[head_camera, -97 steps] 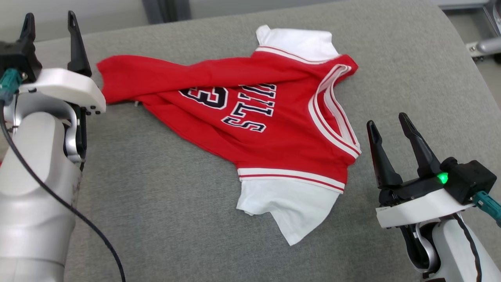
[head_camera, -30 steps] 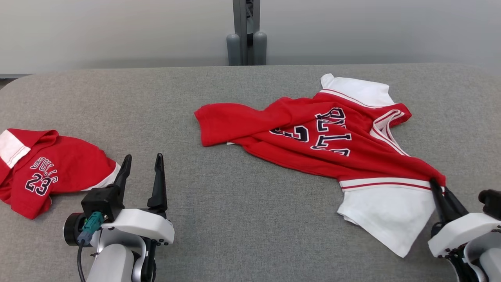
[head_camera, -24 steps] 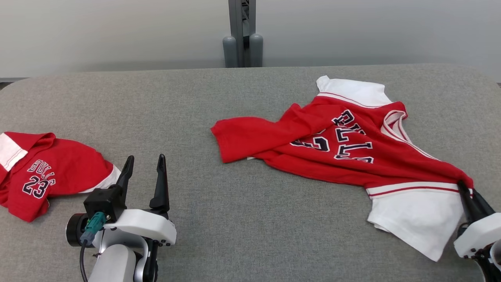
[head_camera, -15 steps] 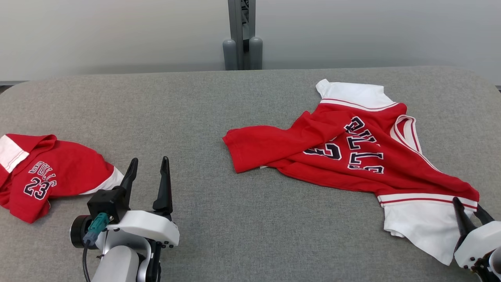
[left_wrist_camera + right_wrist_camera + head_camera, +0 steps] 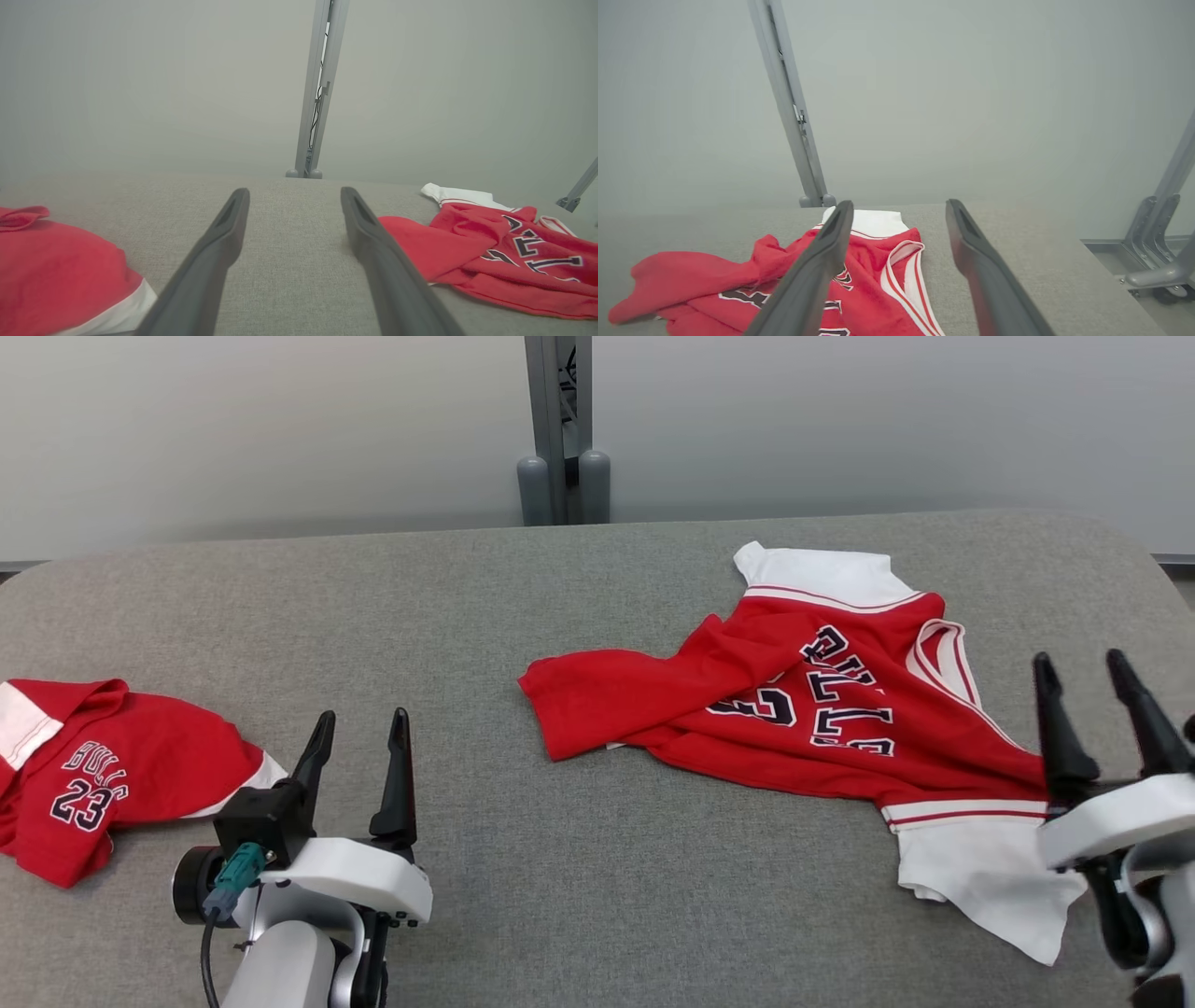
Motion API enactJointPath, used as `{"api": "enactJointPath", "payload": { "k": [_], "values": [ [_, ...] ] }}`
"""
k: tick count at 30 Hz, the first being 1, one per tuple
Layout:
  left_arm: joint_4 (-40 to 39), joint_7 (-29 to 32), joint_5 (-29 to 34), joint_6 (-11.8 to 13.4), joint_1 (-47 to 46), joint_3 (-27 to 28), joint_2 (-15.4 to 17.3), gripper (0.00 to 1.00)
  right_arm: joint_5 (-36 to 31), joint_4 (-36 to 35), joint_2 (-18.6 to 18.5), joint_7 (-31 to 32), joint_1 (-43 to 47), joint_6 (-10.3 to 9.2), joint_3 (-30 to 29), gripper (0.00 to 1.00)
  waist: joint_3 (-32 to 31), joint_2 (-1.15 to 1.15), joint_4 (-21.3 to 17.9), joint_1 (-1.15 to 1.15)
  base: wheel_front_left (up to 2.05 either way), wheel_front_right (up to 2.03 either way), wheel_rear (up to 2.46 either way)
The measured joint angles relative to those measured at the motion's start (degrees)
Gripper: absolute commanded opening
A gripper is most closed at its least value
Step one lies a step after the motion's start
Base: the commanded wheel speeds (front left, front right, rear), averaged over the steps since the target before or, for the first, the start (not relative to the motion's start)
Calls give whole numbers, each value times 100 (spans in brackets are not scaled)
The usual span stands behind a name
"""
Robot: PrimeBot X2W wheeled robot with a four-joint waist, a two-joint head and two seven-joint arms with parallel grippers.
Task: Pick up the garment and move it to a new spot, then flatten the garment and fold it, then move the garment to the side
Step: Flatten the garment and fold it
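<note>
Surface [image 5: 560, 896] of grey cloth carries everything. On its right half lies the garment [image 5: 794, 728], a red jersey with white sleeves, dark lettering and a white-striped neckline. It is rumpled, with one red flap reaching toward the middle. A second red jersey [image 5: 140, 765] sits bunched at the far left edge. The right gripper [image 5: 1083, 677] hovers by the near white sleeve, fingers spread and empty. The left gripper [image 5: 362, 733], between the two jerseys, has its fingers spread too and holds nothing.

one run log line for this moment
garment: crumpled on table, not yet flattened | left gripper: open, empty | right gripper: open, empty, near garment's edge
</note>
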Motion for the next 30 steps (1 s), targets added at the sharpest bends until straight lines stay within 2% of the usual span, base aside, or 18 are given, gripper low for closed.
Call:
{"api": "enactJointPath", "payload": {
  "k": [4, 8, 13, 20, 30],
  "values": [
    [0, 0, 0, -5, 0, -55, -2, 100, -265, -890, 385, 0, 394, 0, 68, 100, 5, 0, -65, 0, 0, 0, 0],
    [16, 0, -37, -8, -7, -152, 1, 100, -296, -1213, 591, 0, 671, 0, 416, 100, 42, 0, -132, 0, 0, 0, 0],
    [97, 0, -118, -10, -93, -298, -3, 100, -328, -1179, 658, 0, 839, 0, 806, 100, 170, 0, -225, 0, 0, 0, 0],
    [401, -1, -57, -86, -350, -363, -1, 100, -275, -1243, 700, 0, 819, 0, 868, 100, 411, 0, -384, 0, 0, 0, 0],
    [1913, 83, 289, -443, -1638, -755, -4, 100, -238, -1271, 694, 0, 666, 0, 854, 100, 965, 0, -618, 0, 0, 0, 0]
  ]
}}
